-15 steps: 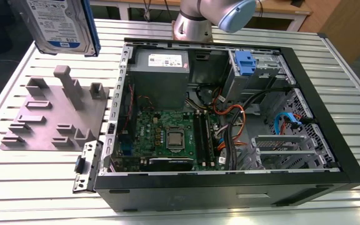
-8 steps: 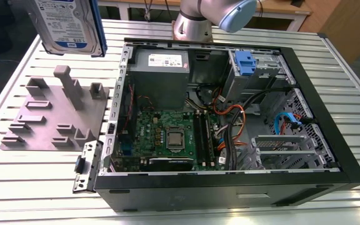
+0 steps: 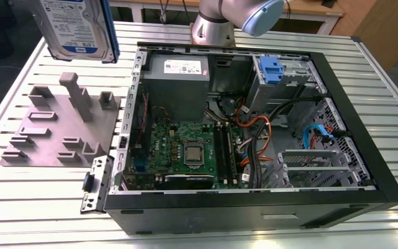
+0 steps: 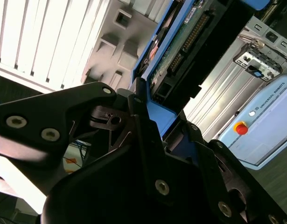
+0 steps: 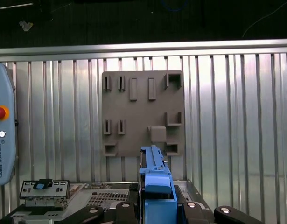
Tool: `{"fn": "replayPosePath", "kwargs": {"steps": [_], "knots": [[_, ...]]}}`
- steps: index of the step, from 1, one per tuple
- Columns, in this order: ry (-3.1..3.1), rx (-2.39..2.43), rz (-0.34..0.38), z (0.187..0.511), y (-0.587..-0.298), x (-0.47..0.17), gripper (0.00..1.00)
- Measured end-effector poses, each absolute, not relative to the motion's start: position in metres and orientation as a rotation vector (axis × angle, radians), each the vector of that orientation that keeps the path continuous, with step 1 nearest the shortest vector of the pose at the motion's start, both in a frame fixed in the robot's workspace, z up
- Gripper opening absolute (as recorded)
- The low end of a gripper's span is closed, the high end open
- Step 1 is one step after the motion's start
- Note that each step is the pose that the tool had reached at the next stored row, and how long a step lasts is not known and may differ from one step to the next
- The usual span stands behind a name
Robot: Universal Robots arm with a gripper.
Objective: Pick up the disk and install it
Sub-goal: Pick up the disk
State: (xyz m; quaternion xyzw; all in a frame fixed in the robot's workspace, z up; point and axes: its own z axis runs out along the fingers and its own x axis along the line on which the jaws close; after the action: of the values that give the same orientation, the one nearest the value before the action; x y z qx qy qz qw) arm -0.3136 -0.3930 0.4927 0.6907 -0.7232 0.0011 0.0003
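Gripper (image 5: 157,206) clamps the disk (image 3: 74,28) (upper part cropped in exterior view).

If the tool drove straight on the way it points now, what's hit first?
Likely the grey fixture plate: the tool, shut on the disk, points at it in the first wrist view, so the held disk's edge would touch first. Depth unclear.

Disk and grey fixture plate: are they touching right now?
Apart. In the exterior view the disk hangs above the fixture plate, with bare table slats visible between them.
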Motion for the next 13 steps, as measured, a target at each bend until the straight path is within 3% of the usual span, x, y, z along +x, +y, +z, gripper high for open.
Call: {"fn": "replayPosePath", "kwargs": {"steps": [13], "knots": [[-2.272,2.169,0.004,0.4926,-0.3930,-0.3073,0.37]]}}
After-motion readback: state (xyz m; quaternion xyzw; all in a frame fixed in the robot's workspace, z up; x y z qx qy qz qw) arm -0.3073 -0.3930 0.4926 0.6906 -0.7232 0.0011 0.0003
